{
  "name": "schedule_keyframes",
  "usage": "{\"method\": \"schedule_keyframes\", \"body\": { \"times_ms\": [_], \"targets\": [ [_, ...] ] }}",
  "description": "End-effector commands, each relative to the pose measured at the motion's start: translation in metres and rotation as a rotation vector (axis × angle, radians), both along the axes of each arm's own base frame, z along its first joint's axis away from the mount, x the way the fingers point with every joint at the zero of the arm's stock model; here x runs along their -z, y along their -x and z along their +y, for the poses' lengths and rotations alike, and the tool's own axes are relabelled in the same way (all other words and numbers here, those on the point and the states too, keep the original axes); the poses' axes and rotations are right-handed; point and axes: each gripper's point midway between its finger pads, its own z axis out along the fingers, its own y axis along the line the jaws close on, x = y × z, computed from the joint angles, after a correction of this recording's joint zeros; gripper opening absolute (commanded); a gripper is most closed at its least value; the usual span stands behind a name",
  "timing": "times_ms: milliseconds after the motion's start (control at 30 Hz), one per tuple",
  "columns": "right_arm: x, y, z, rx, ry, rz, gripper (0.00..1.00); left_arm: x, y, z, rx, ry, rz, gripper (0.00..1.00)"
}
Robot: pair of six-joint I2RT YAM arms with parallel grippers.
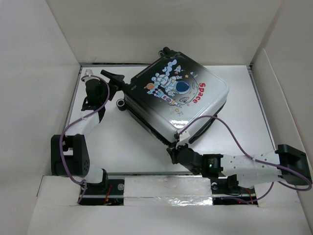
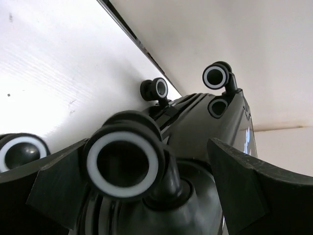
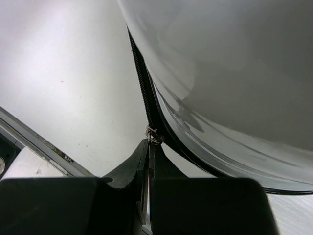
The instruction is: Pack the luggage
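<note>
Evidently the packing itself looks finished: the luggage (image 1: 171, 93) lies flat on the table (image 1: 122, 147) with its lid down and the astronaut print facing up, turned at an angle, its wheeled end toward the far left. I see nothing loose waiting to go in, so I judge that what remains is closing the zipper (image 3: 139, 73) around the seam. How much of that seam is already zipped I cannot tell. My right gripper (image 3: 148, 152) is at the near corner of the shell, its fingers pressed together with hardly any gap, pinching the small metal zipper pull (image 3: 152, 133) right at the track. My left gripper (image 2: 146, 147) sits at the wheeled end with its fingers (image 2: 254, 191) spread wide, one on each side of a black wheel (image 2: 122, 164). They flank it rather than clamp it, and I cannot say whether either one touches the wheel. From there I could brace the case while my right side draws the pull along.
</note>
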Motion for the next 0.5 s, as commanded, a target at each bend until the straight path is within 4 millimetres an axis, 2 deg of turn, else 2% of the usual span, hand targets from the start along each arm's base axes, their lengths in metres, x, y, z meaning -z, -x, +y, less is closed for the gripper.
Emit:
{"method": "schedule_keyframes", "body": {
  "times_ms": [0, 33, 67, 167, 333, 433, 467],
  "targets": [
    [-0.054, 0.012, 0.032, -0.076, -0.234, -0.008, 0.0, -0.034, -0.018, -0.01, 0.054, 0.017, -0.099, 0.99],
    [-0.052, 0.012, 0.032, -0.079, -0.229, -0.007, 0.0, -0.04, -0.025, -0.012, 0.068, 0.013, -0.112, 0.99],
    [-0.053, 0.013, 0.032, -0.082, -0.229, -0.007, 0.0, -0.028, -0.029, -0.017, 0.096, 0.02, -0.082, 0.99],
    [-0.053, 0.012, 0.032, -0.082, -0.222, -0.015, 0.0, -0.015, -0.035, -0.02, 0.106, 0.038, -0.05, 0.99],
    [-0.057, 0.011, 0.031, -0.086, -0.213, -0.028, 0.0, -0.006, -0.036, -0.028, 0.119, 0.086, -0.049, 0.95],
    [-0.059, 0.009, 0.031, -0.084, -0.214, -0.03, 0.0, -0.009, -0.039, -0.03, 0.122, 0.123, -0.067, 0.86],
    [-0.059, 0.009, 0.032, -0.087, -0.214, -0.029, 0.0, -0.008, -0.04, -0.035, 0.129, 0.131, -0.067, 0.78]
  ]
}}
